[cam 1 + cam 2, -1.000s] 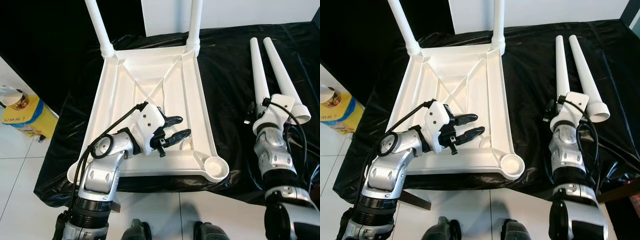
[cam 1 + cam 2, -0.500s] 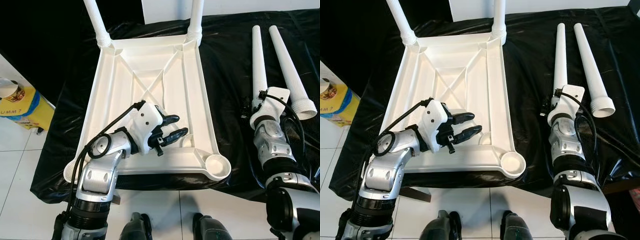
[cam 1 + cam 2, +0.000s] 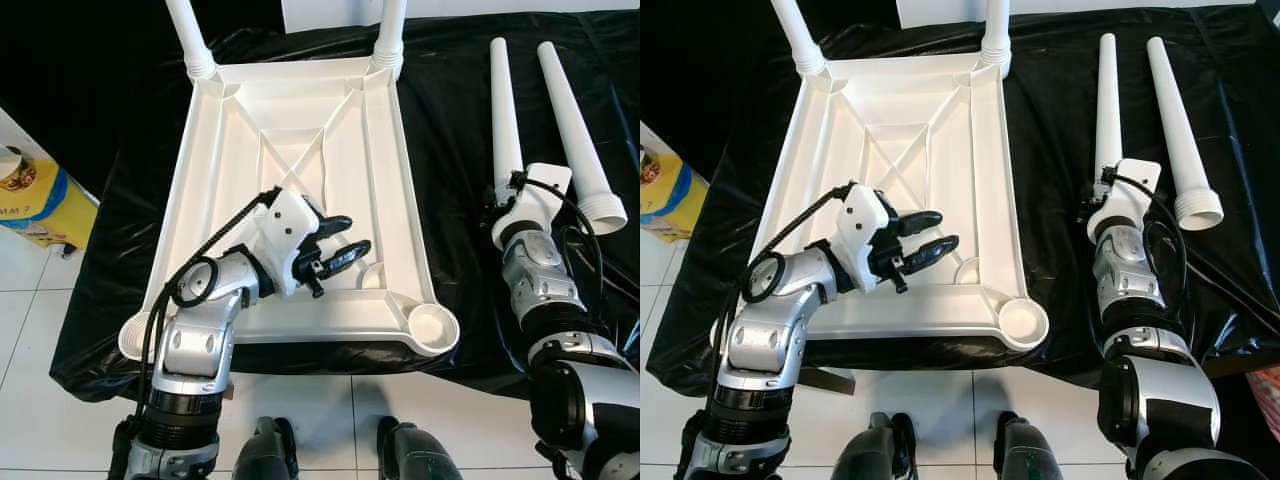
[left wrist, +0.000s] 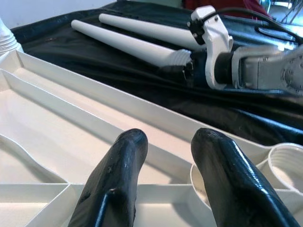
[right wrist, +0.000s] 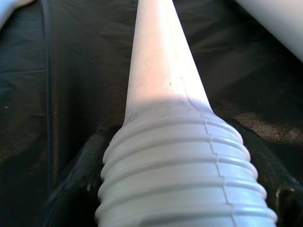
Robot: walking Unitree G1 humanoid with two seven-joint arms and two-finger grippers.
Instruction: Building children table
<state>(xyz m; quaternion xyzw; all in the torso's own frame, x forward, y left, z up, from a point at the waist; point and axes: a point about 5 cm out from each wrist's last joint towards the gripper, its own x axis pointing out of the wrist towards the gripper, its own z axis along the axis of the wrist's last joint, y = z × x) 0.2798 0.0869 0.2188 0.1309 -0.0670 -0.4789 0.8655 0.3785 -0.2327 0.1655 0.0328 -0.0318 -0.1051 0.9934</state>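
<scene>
Black-draped surface (image 3: 455, 110) carries tabletop (image 3: 300, 130) flipped underside up, so sockets face up; two legs fitted at far corners. Left gripper (image 3: 345, 240) empty, fingers parted, poised over near rim, likely to steady it. Right gripper (image 3: 1102, 205) at loose leg (image 3: 1106, 100), threaded end between fingers; closure unclear. Second leg (image 3: 1180, 120) beside it.

Left gripper (image 3: 345, 238) jaws apart.
</scene>
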